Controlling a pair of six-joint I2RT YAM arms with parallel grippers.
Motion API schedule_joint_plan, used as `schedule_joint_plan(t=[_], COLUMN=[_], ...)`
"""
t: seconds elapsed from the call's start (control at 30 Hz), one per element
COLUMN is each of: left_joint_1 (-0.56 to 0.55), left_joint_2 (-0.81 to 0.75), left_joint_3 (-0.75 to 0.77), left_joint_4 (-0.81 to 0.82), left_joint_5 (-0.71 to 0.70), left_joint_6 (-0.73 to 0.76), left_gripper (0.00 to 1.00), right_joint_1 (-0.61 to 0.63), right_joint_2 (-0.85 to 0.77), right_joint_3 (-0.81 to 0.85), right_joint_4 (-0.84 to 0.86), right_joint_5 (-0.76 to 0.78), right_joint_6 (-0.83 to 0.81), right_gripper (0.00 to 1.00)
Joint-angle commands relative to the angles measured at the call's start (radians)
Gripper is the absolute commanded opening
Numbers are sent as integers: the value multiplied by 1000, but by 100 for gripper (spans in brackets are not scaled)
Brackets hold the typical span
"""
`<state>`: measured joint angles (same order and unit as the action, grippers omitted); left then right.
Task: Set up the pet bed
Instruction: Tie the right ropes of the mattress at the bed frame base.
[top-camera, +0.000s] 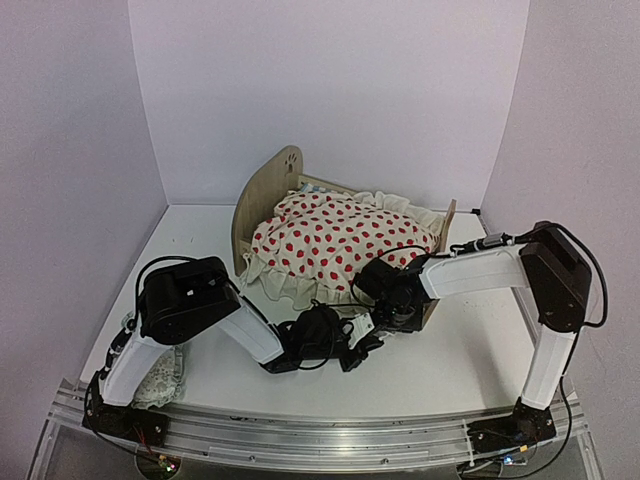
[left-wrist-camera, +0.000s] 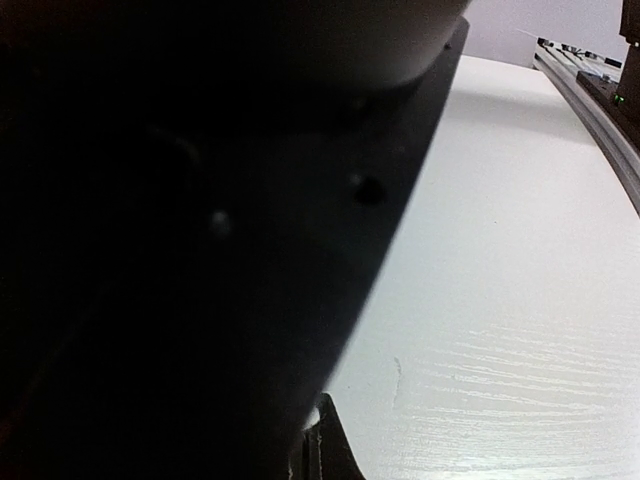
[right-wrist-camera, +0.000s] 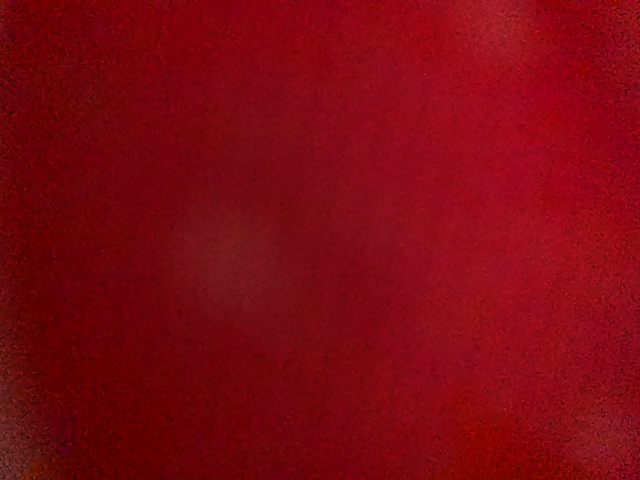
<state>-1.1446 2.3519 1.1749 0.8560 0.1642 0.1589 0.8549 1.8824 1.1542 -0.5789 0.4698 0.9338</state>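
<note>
The pet bed (top-camera: 262, 196) stands at the back middle of the table, its rounded plywood headboard with the paw cutout on the left and the lower footboard (top-camera: 447, 226) on the right. A cream ruffled blanket with red dots (top-camera: 335, 240) is heaped over it and spills off the near side, hiding the mattress. My right gripper (top-camera: 380, 285) is pushed into the blanket's near edge. Its wrist view is filled with blurred red, so its jaws do not show. Low on the table in front of the bed lies my left gripper (top-camera: 370, 340), shut (left-wrist-camera: 318, 448) on a thin bit of the blanket's pale edge.
A small pale patterned pillow (top-camera: 160, 385) lies at the near left, partly under the left arm. A metal rail (left-wrist-camera: 600, 100) runs along the table's near edge. White walls close in the back and both sides.
</note>
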Motion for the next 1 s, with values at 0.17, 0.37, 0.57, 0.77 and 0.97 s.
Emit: schedule_joint_plan(t=[0.17,0.37,0.57,0.77,0.97], left_joint_1=[-3,-4,-3,-3,-2], left_joint_2=[29,29,27,32,34], left_joint_3=[54,65,63,61,57], left_joint_4=[-20,-25,-26,-21,-20], left_joint_5=[18,25,27,27,32], left_joint_6=[5,4,4,1,6], left_gripper=[0,0,0,0,0], right_joint_1=[3,3,-1,-14,-31], right_joint_2=[-120,-70,-25,7,7], right_joint_3=[59,84,78,27,-4], right_joint_4=[-116,-102,-42,49,105], right_joint_5=[-40,-29,-14,-19,-8], right_joint_6=[21,6,-12,-22,-53], right_gripper=[24,17,15,15,15])
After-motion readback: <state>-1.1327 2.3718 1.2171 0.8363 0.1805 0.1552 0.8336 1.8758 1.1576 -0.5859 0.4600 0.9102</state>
